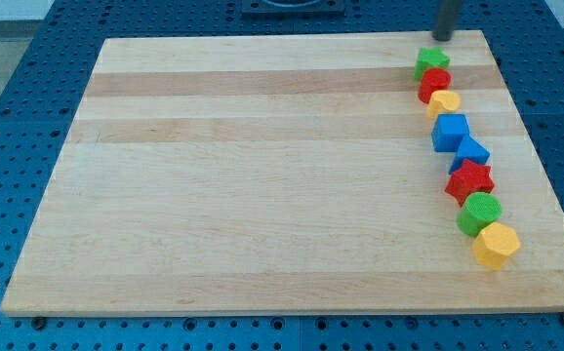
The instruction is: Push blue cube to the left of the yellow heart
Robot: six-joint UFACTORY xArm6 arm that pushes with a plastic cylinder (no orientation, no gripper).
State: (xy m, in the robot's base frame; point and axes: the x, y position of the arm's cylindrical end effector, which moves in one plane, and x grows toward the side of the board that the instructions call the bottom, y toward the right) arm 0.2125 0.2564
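Nearest the view's bottom, farthest from my tip (445, 38): yellow hexagon block (496, 244), green cylinder (479, 213), red star (469, 180), blue triangular block (472, 152). Then the blue cube (450, 131), below my tip, touching the yellow heart (445, 101) above it. Past that, red block (434, 83) & green star (432, 62), just under the tip.

Tip grips nothing, touches no block (bare rod).

Cube prob. light, stiff, slides easily on the wooden board (262, 175); push its right face leftward.

No legible writing.

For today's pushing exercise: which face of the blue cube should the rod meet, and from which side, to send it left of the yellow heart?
Meet the blue cube on its view's-right face. It touches the yellow heart above it and a blue block below, so push leftward first. My tip is at the top edge.
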